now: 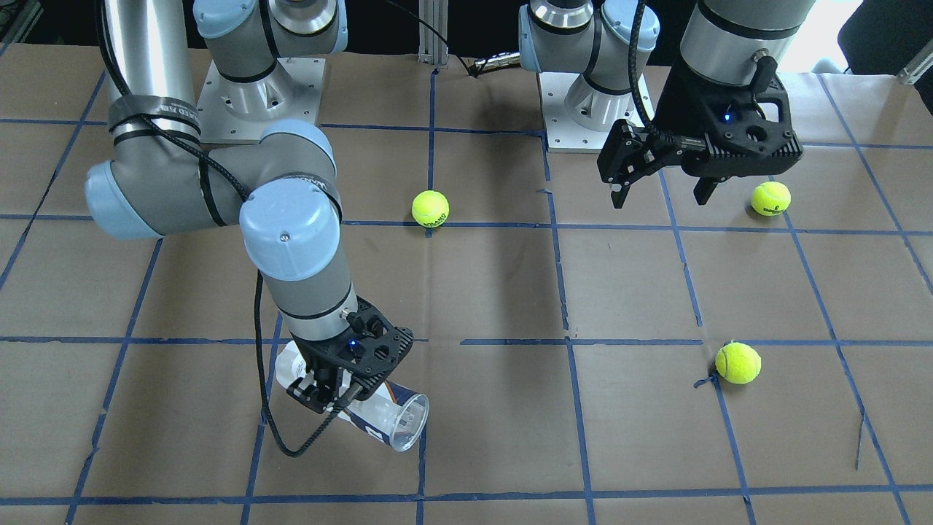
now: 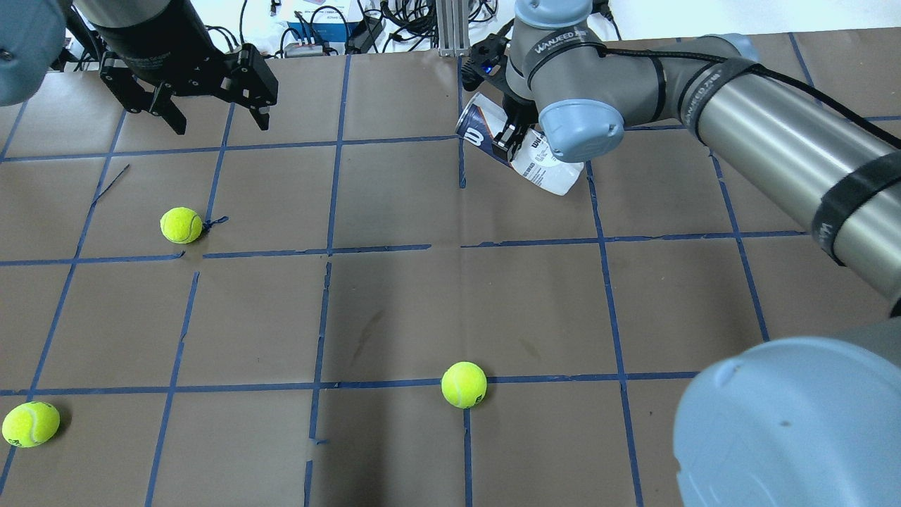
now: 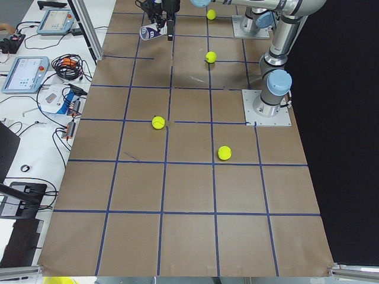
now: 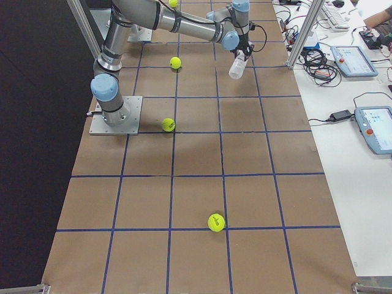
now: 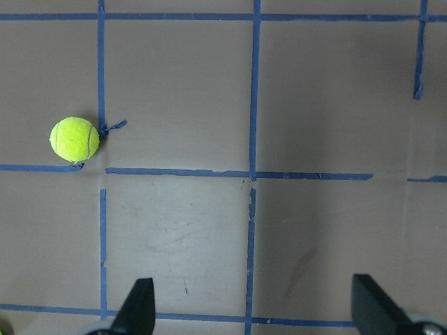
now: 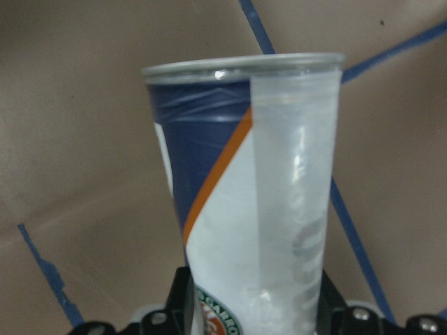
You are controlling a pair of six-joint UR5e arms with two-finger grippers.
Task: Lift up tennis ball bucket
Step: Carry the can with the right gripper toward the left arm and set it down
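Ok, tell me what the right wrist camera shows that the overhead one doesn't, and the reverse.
Only the right wrist view: the can up close, with its label's orange stripe and its silvery rim at the far end.
Only the overhead view: three tennis balls spread over the table, and the left arm's jaws hanging open, holding nothing.
Both: the can gripped in the right arm's jaws, above brown paper crossed by blue tape lines.

A robotics lab: a bench [image 2: 394,303] taped into a blue grid [image 2: 246,386], teach pendants [image 4: 375,128] and cables [image 3: 66,64] along its edge.
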